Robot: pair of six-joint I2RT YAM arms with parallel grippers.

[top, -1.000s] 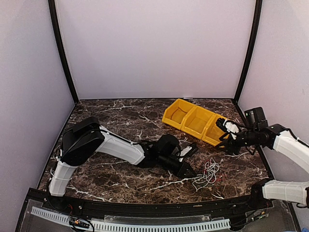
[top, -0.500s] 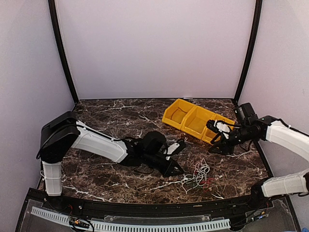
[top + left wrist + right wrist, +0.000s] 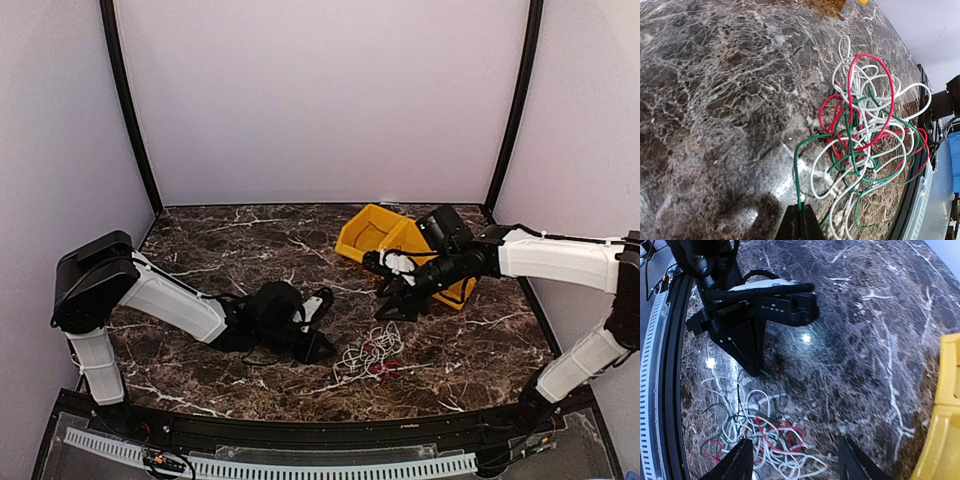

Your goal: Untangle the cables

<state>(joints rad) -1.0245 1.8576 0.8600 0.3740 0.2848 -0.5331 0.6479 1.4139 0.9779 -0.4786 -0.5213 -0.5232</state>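
The cables (image 3: 368, 355) are a small tangle of thin white, red and green wires on the marble table, near its front edge. In the left wrist view the tangle (image 3: 865, 145) lies just ahead of my left gripper (image 3: 800, 220). That gripper is shut on a green wire (image 3: 796, 170) and sits low on the table (image 3: 322, 348). My right gripper (image 3: 397, 305) is open and empty, hovering just above and behind the tangle (image 3: 757, 435). Its fingertips (image 3: 737, 462) straddle the tangle's edge, and the left gripper (image 3: 750, 347) shows beyond.
A yellow bin (image 3: 400, 245) with several compartments stands at the back right, just behind the right arm; its edge shows in the right wrist view (image 3: 945, 430). The black front rail (image 3: 300, 430) runs close to the cables. Purple walls enclose the table.
My left gripper has pulled back to the left, dragging the cable tangle left with it. My right arm has swung left from beside the yellow bin to above the tangle.
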